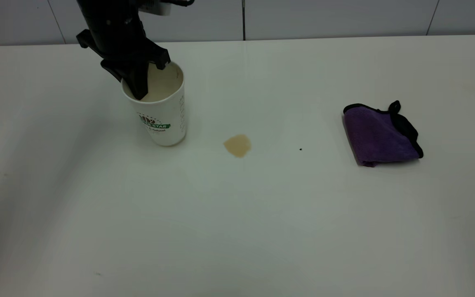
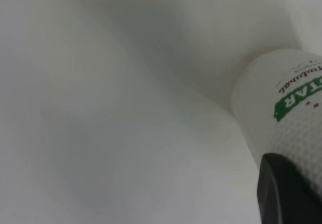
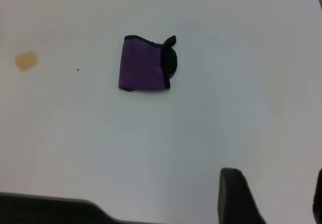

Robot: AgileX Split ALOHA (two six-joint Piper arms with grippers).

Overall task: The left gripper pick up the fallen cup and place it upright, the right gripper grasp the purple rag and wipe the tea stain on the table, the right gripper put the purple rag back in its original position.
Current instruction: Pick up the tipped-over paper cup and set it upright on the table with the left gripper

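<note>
The cup (image 1: 161, 109) stands upright on the table (image 1: 237, 231) at the back left, its green banner facing the front. My left gripper (image 1: 137, 87) comes down from above and is shut on the cup's rim, with one finger inside the cup. In the left wrist view a dark finger (image 2: 287, 194) lies against the cup's outer wall (image 2: 282, 108). The tea stain (image 1: 237, 145) lies to the right of the cup. The purple rag (image 1: 379, 136) lies folded at the right. My right gripper (image 3: 274, 199) is open, high above the table, away from the rag (image 3: 143, 71) and the stain (image 3: 26, 60).
A tiny black speck (image 1: 300, 149) lies between the stain and the rag. A tiled wall (image 1: 324, 18) runs behind the table's far edge. The table's dark edge (image 3: 50, 209) shows in the right wrist view.
</note>
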